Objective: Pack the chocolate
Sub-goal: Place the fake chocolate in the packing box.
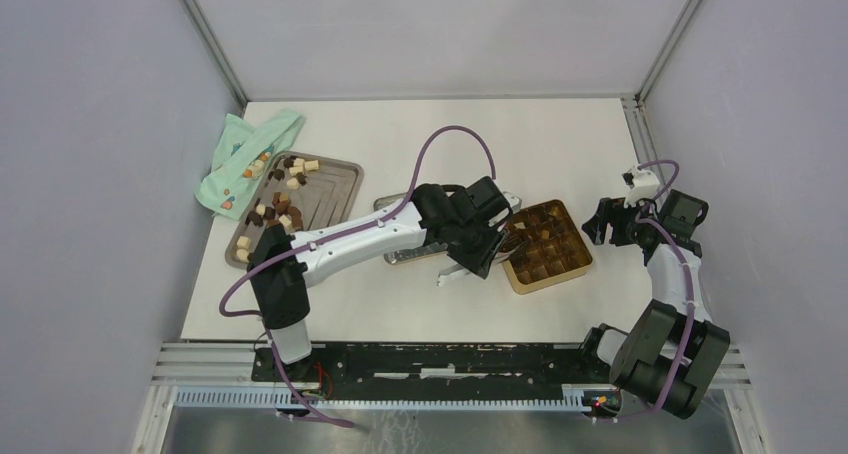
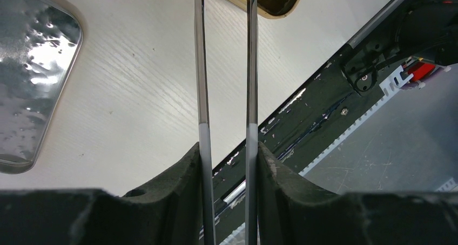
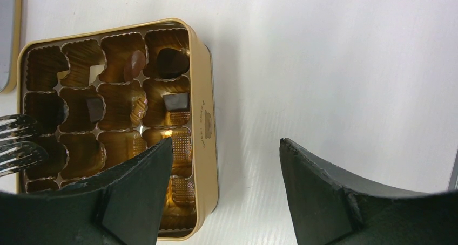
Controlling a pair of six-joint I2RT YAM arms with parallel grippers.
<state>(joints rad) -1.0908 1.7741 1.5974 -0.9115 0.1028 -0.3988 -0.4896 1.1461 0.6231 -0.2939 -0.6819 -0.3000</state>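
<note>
We see the left pincer (image 2: 227, 161) pinching the long tweezers (image 2: 201, 67), tips over the left side of the gold tin (image 3: 208, 126). The right pincer (image 3: 226, 169) hangs spread beside it. Most chocolate (image 1: 283, 202) lies on the tray (image 1: 335, 189) at upper left; a few pieces sit in tin compartments

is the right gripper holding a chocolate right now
No, the right gripper stands open with only table showing between its fingers, beside the gold tin.

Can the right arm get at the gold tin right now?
Probably yes. The right gripper is open and empty beside the gold tin, bare table between them; the tweezers held by the left gripper only reach over its opposite side.
</note>
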